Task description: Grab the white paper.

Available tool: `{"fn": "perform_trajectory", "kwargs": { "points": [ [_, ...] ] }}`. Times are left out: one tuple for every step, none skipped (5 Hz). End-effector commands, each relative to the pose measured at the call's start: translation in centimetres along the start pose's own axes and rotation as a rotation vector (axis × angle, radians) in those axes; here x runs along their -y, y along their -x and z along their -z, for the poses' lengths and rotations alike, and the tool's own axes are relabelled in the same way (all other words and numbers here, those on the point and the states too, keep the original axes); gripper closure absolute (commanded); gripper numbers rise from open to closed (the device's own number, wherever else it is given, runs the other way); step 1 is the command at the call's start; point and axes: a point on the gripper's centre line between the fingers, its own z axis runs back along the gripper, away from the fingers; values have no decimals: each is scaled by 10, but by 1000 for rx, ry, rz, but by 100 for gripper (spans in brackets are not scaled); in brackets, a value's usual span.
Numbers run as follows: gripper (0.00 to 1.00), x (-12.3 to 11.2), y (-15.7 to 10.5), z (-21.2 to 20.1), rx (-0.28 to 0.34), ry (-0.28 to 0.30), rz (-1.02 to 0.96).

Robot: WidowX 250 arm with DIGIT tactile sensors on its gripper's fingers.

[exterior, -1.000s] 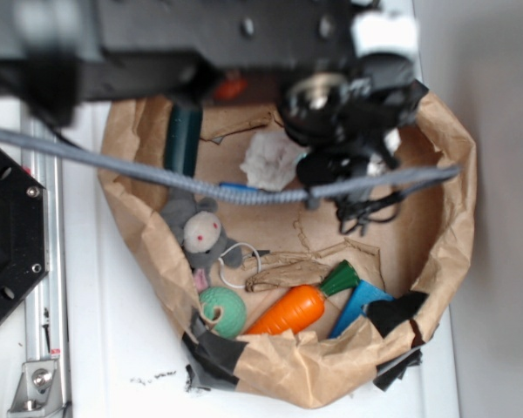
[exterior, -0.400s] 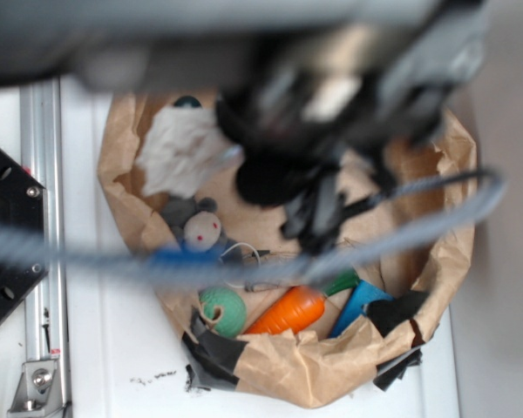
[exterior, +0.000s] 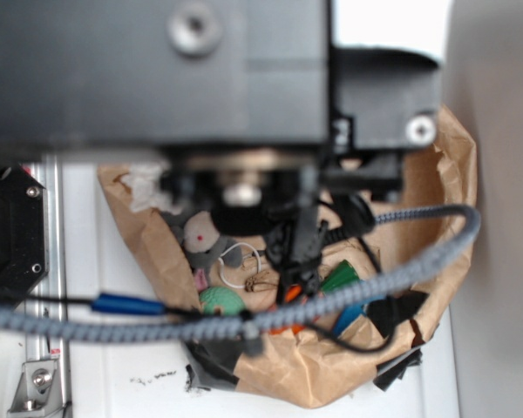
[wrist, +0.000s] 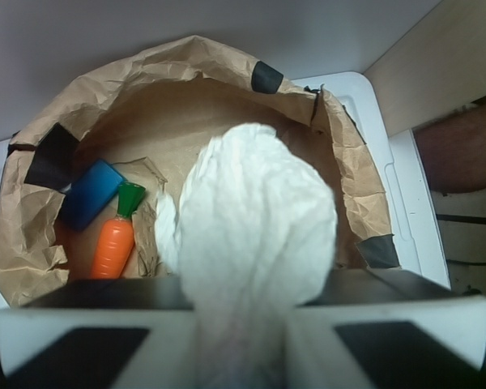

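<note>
One white paper (wrist: 255, 235); one brown paper bag (wrist: 186, 89); one carrot (wrist: 113, 243); one plush mouse (exterior: 199, 233); one green ball (exterior: 220, 300)

White paper (wrist: 255, 235) wad with soft grey creases, brown paper bag (wrist: 227, 97) patched with black tape (wrist: 266, 77), orange carrot (wrist: 113, 247) with green top, blue block (wrist: 91, 193), green ball (exterior: 220, 301).

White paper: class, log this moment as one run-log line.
gripper: shut on white paper | paper: lifted above brown paper bag | left in bag: carrot, blue block
</note>
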Motion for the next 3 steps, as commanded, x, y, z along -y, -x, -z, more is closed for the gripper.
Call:
{"fn": "perform_trajectory", "kwargs": {
  "points": [
    [100, 1, -6, -11, 43, 7, 0],
    [100, 1, -5, -10, 51, 25, -4],
    [100, -1, 0, -2, 52, 36, 2]
  ]
}}
